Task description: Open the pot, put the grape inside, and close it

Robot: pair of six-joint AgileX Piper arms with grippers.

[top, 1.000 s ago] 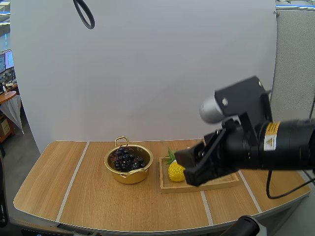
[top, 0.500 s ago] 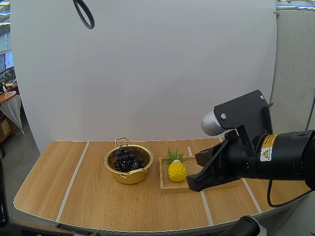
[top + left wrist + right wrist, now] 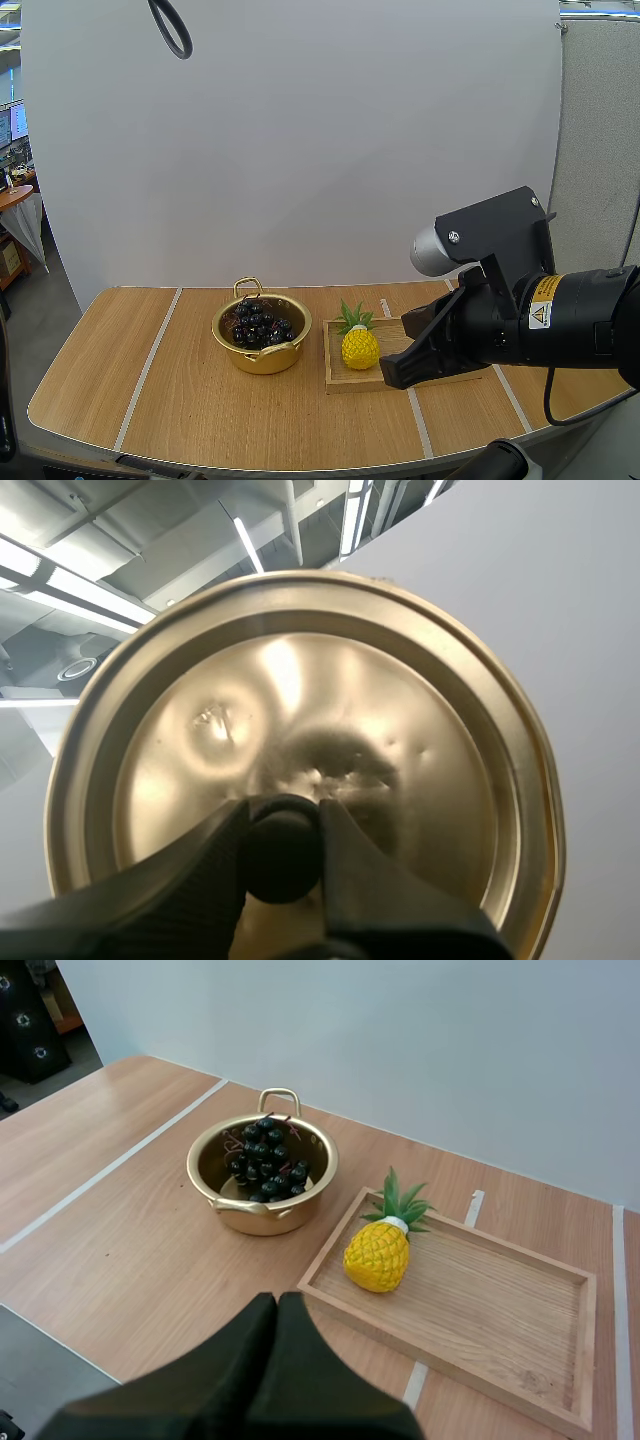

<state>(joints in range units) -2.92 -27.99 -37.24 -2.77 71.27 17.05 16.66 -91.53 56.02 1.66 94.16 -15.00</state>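
Since the grapes (image 3: 258,325) already lie in the open gold pot (image 3: 262,361) on the table (image 3: 150,400), the lid (image 3: 300,700), pinched by its black knob (image 3: 283,858) in my left gripper (image 3: 283,830), should come down level and centred on the rim. My right gripper (image 3: 277,1305), closed and empty, has drawn back from the pineapple (image 3: 359,347) on the wooden tray (image 3: 480,1310) over the last second.

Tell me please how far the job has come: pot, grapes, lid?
Done: the pot stands open and the grapes lie inside it. In hand: the left gripper pinches the lid by its black knob. Left: set the lid on the pot. The right gripper is shut, empty, near the wooden tray.
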